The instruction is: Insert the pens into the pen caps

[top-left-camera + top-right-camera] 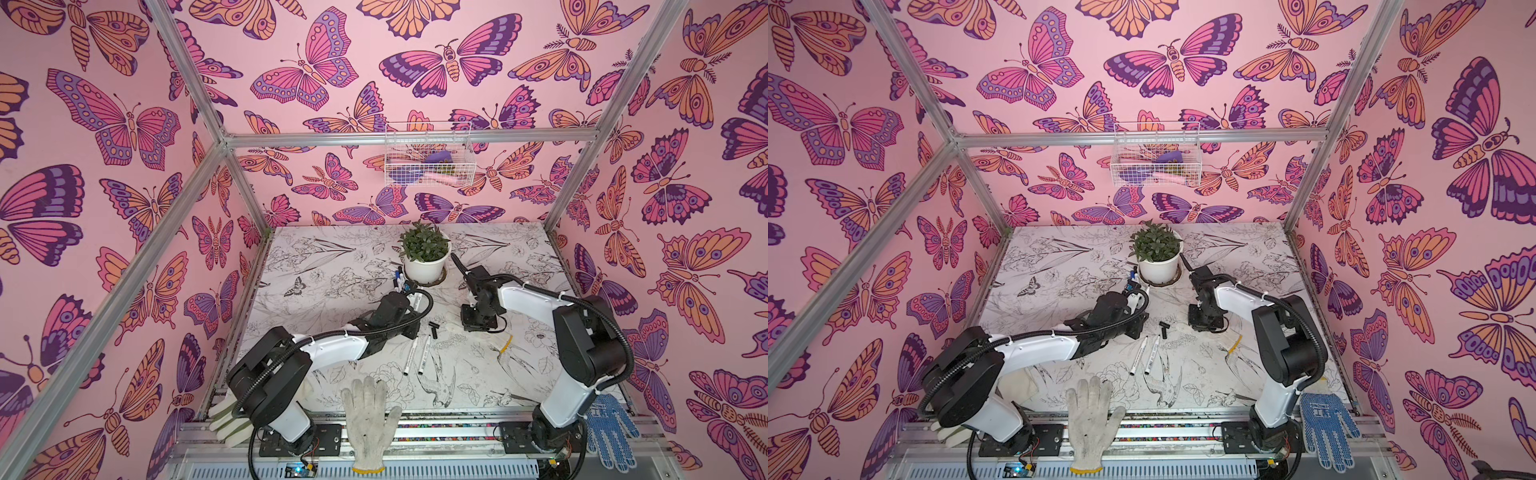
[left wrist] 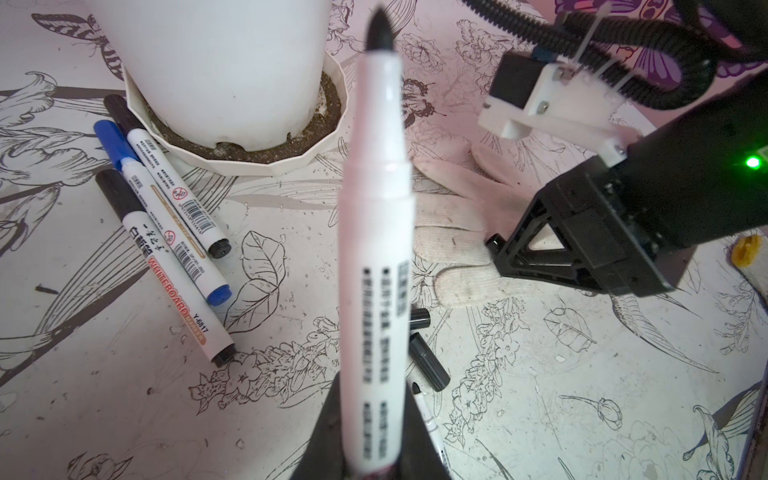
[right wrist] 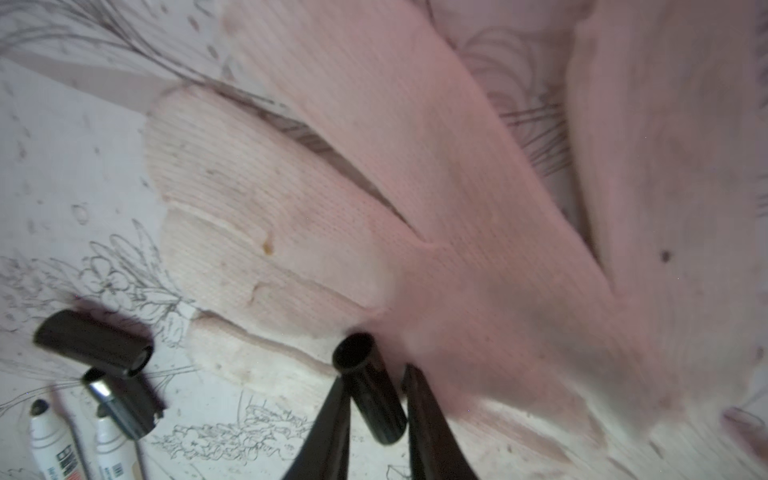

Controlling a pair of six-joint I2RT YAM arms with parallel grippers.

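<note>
While the right arm works low on the glove, pen and cap are not yet aligned.

Table (image 1: 357, 257): printed sheet, plant pot (image 1: 426, 266) at back centre, knitted glove (image 3: 291, 199) on the right arm's side.

Left gripper (image 2: 372, 415): clamped on the barrel of an uncapped pen (image 2: 376, 249), with the bare black tip pointing away from the wrist toward the pot.

Right gripper (image 3: 376, 374): straddles a black cap (image 3: 370, 399) lying on the glove. The cap's long axis runs along the jaws, open mouth away from the wrist. One jaw looks in contact and a sliver of gap shows at the other, so I cannot tell if it is pinched.

Judgement: the cap lies right of the pen tip, well apart and lower. The mouth must rise and turn to face the tip, axes in line.

Spare: three capped pens (image 2: 166, 232) beside the pot; two bare pens (image 1: 417, 353) and loose caps (image 1: 433, 328) between the arms.
</note>
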